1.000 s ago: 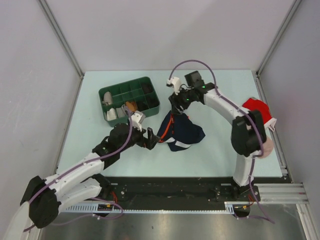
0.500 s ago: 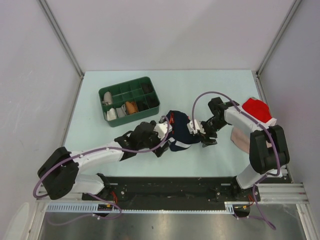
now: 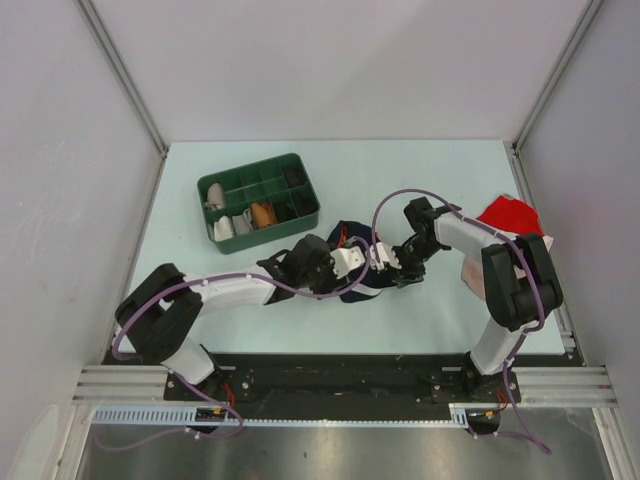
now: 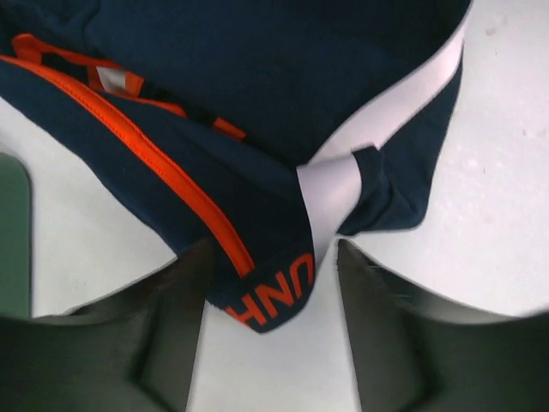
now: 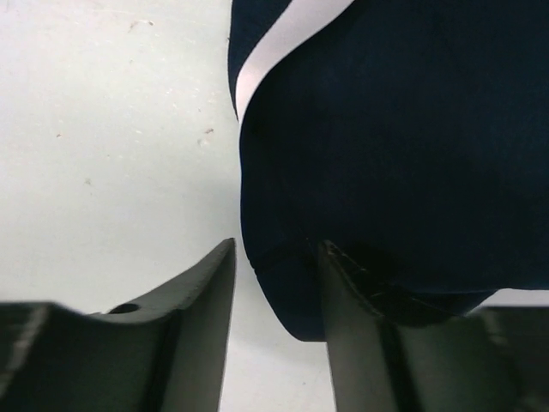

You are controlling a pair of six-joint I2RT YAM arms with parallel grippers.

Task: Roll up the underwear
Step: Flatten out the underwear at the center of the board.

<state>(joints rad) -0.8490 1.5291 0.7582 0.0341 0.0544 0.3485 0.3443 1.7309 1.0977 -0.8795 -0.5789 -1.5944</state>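
The underwear (image 3: 361,250) is navy with orange trim and lies bunched on the table between my two grippers. My left gripper (image 3: 345,266) is open at its left edge. In the left wrist view a waistband corner with orange letters (image 4: 273,296) lies between the fingers (image 4: 171,326), with a gap on the right side. My right gripper (image 3: 386,262) is open at the right edge. In the right wrist view a folded navy edge (image 5: 292,292) sits between the fingers (image 5: 202,300), against the right one.
A green compartment tray (image 3: 205,188) with several rolled items stands at the back left; its wall shows in the left wrist view (image 4: 10,232). A red cloth (image 3: 510,214) lies at the right edge. A beige-pink cloth (image 3: 474,274) is partly hidden under the right arm.
The right gripper came down from the back and the underwear dropped onto the table. Both grippers have closed in on it, the left from the left and the right from the right.
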